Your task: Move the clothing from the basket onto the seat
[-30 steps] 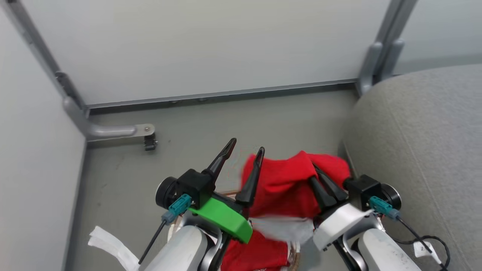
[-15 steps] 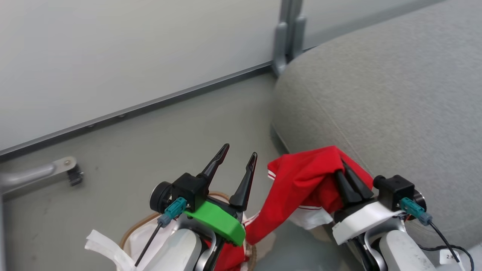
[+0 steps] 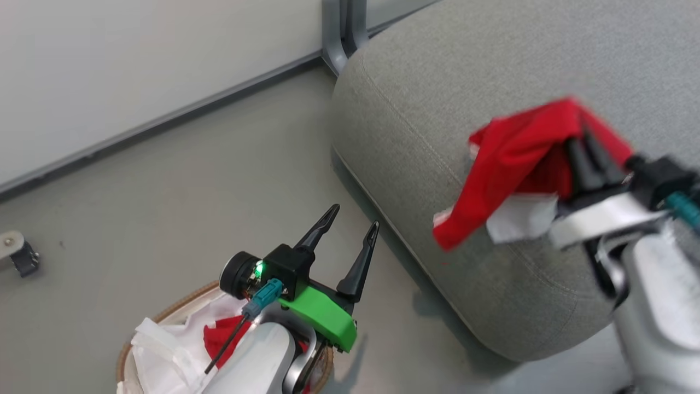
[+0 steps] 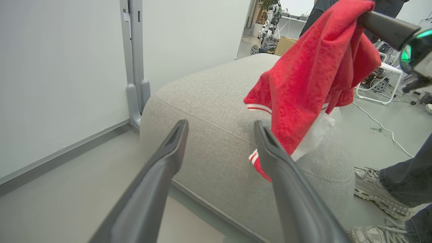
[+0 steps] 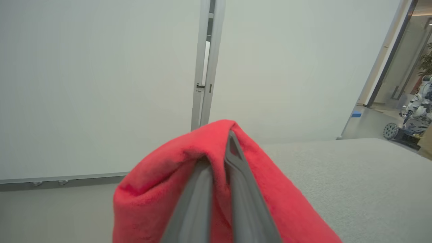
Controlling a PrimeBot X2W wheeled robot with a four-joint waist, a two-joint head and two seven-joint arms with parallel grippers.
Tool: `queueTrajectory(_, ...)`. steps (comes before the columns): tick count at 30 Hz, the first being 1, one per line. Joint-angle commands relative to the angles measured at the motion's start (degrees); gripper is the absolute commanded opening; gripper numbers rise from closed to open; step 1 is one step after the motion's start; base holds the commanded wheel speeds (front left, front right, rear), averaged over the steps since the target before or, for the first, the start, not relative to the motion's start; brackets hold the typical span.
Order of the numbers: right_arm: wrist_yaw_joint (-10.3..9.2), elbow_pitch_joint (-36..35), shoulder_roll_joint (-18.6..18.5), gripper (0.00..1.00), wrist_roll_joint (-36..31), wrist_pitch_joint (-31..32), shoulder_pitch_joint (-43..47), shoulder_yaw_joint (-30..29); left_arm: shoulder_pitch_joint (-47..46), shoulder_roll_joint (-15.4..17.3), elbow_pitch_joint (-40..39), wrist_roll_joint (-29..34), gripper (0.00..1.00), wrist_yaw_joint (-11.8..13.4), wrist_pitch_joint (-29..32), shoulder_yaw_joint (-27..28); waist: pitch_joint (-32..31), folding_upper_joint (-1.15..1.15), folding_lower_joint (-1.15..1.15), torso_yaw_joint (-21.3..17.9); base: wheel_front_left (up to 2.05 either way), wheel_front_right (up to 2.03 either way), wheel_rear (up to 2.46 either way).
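My right gripper is shut on a red garment with white stripe trim, which hangs in the air over the front edge of the grey seat. The same garment droops before the seat in the left wrist view, and it drapes over the closed fingers of my right gripper in the right wrist view. My left gripper stands open and empty above the basket, whose white liner holds a second red garment.
White partition walls with grey posts stand behind the seat. A caster foot sits on the floor at the left. A person's shoes and trouser legs are beside the seat, with cables on the floor beyond.
The right gripper has lifted the striped red garment up out of the basket and carried it right, over the seat. The camera has turned right too. The left gripper stays open over the basket.
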Motion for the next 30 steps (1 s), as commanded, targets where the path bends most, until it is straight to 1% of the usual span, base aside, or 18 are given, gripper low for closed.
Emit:
queueTrajectory(1,-0.04,0.1,-1.5,0.00,-0.7,-0.3,-3.3,-1.0,-1.6,0.4,0.5,0.9,1.00,-0.2,0.0,0.3,6.2,0.00,0.00,1.8,0.00,0.00,0.00)
queueTrajectory(5,-0.04,2.2,-5.7,0.00,-1.6,-0.3,-11.8,-5.0,-3.5,0.5,1.7,2.8,1.00,-0.7,0.0,0.5,11.1,0.00,0.00,3.7,0.00,0.00,0.00)
queueTrajectory(11,-0.04,9.0,-11.1,0.00,-4.0,-0.3,-24.2,-9.2,-7.1,1.6,1.8,5.0,1.00,-1.0,0.0,0.9,18.8,0.00,0.00,6.9,0.00,0.00,0.00)
queueTrajectory(12,-0.04,10.1,-11.7,0.00,-4.6,-0.3,-25.7,-9.5,-7.6,1.8,1.8,5.3,1.00,-1.0,0.0,1.0,19.6,0.00,0.00,7.3,0.00,0.00,0.00)
queueTrajectory(14,-0.05,14.5,-13.2,0.00,-6.2,-0.3,-29.9,-12.3,-9.2,2.1,1.5,5.9,1.00,-1.1,0.0,1.0,22.9,0.00,0.00,9.1,0.00,0.00,0.00)
queueTrajectory(18,-0.05,19.3,-14.5,0.00,-8.6,-0.3,-33.3,-16.0,-10.8,2.5,1.3,6.2,1.00,-1.1,0.0,0.7,26.1,0.00,0.00,11.7,0.00,0.00,0.00)
queueTrajectory(22,-0.05,23.2,-14.5,0.00,-11.3,-0.3,-33.2,-19.6,-11.9,2.8,0.9,6.0,1.00,-1.2,0.0,1.5,28.8,0.00,0.00,14.0,0.00,0.00,0.00)
queueTrajectory(25,-0.05,25.5,-13.5,0.00,-13.4,-0.3,-31.9,-22.9,-12.0,3.0,0.5,6.1,1.00,-1.2,0.0,2.9,30.1,0.00,0.00,15.0,0.00,0.00,0.00)
queueTrajectory(30,-0.05,28.2,-10.9,0.00,-16.1,-0.3,-27.7,-29.2,-11.1,3.2,0.7,6.4,1.00,-1.2,0.0,3.0,29.9,0.00,0.00,15.9,0.00,0.00,0.00)
